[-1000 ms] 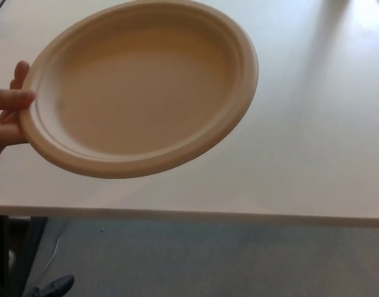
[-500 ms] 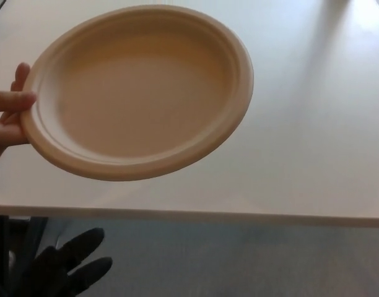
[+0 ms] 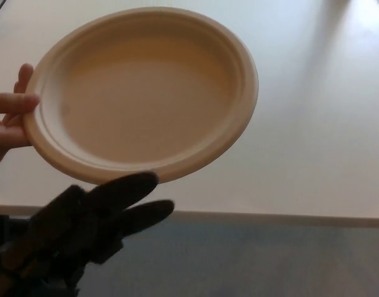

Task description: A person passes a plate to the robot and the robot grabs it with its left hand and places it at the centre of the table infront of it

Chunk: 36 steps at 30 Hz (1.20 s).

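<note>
A tan paper plate (image 3: 143, 93) hangs tilted above the white table (image 3: 313, 124), held at its left rim by a person's hand (image 3: 8, 120). My black left hand (image 3: 84, 219) rises from the lower left, just under the plate's near rim. Its fingers (image 3: 124, 189) are spread apart, and one fingertip reaches the rim's underside edge; it grips nothing. My right hand does not show.
The table's near edge (image 3: 270, 218) runs across the lower part of the view, with grey floor (image 3: 257, 260) below it. A dark frame (image 3: 0, 229) stands at the lower left corner.
My left hand has risen from the bottom left corner to just below the plate's near rim, fingers still spread. The person's hand and the plate have barely shifted.
</note>
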Tool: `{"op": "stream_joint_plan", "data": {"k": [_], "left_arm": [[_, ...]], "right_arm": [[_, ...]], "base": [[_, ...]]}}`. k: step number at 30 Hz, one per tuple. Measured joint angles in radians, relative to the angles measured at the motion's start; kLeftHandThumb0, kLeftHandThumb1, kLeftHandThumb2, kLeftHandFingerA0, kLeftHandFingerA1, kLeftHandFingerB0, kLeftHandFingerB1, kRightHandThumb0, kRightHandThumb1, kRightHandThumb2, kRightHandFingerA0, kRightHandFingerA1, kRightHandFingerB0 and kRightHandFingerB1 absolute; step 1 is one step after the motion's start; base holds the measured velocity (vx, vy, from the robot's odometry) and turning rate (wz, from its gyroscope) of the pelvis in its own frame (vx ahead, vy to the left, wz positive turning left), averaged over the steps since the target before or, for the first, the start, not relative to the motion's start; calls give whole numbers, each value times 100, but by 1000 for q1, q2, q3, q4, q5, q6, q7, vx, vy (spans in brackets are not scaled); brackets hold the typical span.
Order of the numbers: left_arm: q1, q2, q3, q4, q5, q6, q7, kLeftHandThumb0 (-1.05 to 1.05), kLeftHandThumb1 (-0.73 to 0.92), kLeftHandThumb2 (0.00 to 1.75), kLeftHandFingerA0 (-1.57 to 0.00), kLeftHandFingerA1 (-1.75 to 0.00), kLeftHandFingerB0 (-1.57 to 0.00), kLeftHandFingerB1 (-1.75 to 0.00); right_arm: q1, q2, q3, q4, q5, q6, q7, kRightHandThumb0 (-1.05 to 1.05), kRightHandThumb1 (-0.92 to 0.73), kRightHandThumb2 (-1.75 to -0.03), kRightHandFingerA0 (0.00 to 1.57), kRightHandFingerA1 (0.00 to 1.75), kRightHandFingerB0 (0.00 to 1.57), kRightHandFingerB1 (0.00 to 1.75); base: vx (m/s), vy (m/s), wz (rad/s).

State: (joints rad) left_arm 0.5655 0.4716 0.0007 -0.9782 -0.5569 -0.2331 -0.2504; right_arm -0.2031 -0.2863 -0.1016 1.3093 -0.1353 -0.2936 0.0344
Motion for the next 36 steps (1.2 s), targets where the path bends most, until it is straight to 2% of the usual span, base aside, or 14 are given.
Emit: {"op": "stream_joint_plan", "data": {"k": [2, 6, 9, 11, 12, 15, 16, 18, 19, 23, 25, 26, 27, 36], "left_arm": [[-29, -7, -1, -34, 21, 1, 21, -37, 23, 87, -1, -52, 0, -49], [-41, -42, -2, -48, 97, -1, 39, -77, 56, 59, -9, -34, -14, -26], [-38, -75, -3, -45, 146, -9, 40, -73, 53, 57, -31, -34, -28, -31], [-41, -104, -5, -34, 176, -24, 43, -66, 50, 93, -43, -58, -23, -45], [-43, -123, -6, -24, 192, -35, 45, -63, 58, 59, -66, -40, -55, -37], [-78, -193, -8, 27, 225, -69, 48, -54, 64, 60, -59, -39, -51, -36], [-100, -227, -6, 53, 239, -86, 49, -47, 50, 85, -42, -52, -32, -46], [-132, -267, 3, 82, 258, -106, 50, -60, 56, 58, -41, -33, -38, -33], [-145, -284, 9, 93, 267, -114, 52, -66, 45, 80, -32, -44, -29, -42], [-205, -347, 42, 128, 317, -149, 66, -74, 59, 59, -23, -29, -26, -30], [-249, -378, 74, 155, 359, -171, 81, -73, 47, 82, -1, -33, -11, -38], [-254, -381, 78, 158, 364, -173, 82, -35, 15, 81, 0, -47, 0, -46], [-272, -388, 95, 167, 386, -180, 89, -76, 49, 82, -4, -29, -5, -33], [-382, -389, 181, 209, 518, -200, 130, -79, 46, 89, -5, -10, -5, -15]], "right_arm": [[-7, -4, -3, 2, 1, 5, 0, -82, -84, -66, 18, 60, 15, 46], [-10, -8, -5, 4, 1, 11, 0, -82, -85, -66, 18, 61, 14, 46], [-10, -8, -2, 4, 0, 11, 0, -82, -85, -66, 16, 61, 14, 46], [-10, -8, 0, 4, -1, 11, 0, -83, -84, -66, 17, 61, 14, 46], [-10, -8, 1, 4, -1, 11, 0, -83, -83, -66, 18, 61, 15, 46], [-10, -8, 2, 4, -1, 11, 0, -84, -84, -66, 18, 62, 14, 47], [-10, -8, 3, 4, -1, 11, 0, -83, -86, -66, 18, 59, 16, 45], [-10, -8, 3, 4, -1, 11, 0, -81, -84, -65, 17, 58, 15, 45], [-10, -8, 3, 4, -1, 12, 0, -81, -85, -65, 17, 60, 15, 46], [-11, -8, 3, 4, -1, 12, 0, -80, -85, -66, 16, 61, 15, 47], [-11, -8, 4, 4, -2, 12, 0, -81, -86, -66, 19, 64, 16, 49], [-11, -8, 4, 4, -2, 12, 0, -81, -86, -66, 18, 63, 17, 49], [-11, -8, 5, 4, -2, 12, 0, -81, -84, -65, 16, 63, 14, 48], [-11, -8, 5, 4, -3, 13, 0, -77, -85, -64, 18, 57, 18, 44]], "base": [[0, 0, 0], [0, 0, 0], [0, 0, 0], [0, 0, 0], [0, 0, 0], [0, 0, 0], [0, 0, 0], [0, 0, 0], [0, 0, 0], [0, 0, 0], [0, 0, 0], [0, 0, 0], [0, 0, 0], [0, 0, 0]]}}
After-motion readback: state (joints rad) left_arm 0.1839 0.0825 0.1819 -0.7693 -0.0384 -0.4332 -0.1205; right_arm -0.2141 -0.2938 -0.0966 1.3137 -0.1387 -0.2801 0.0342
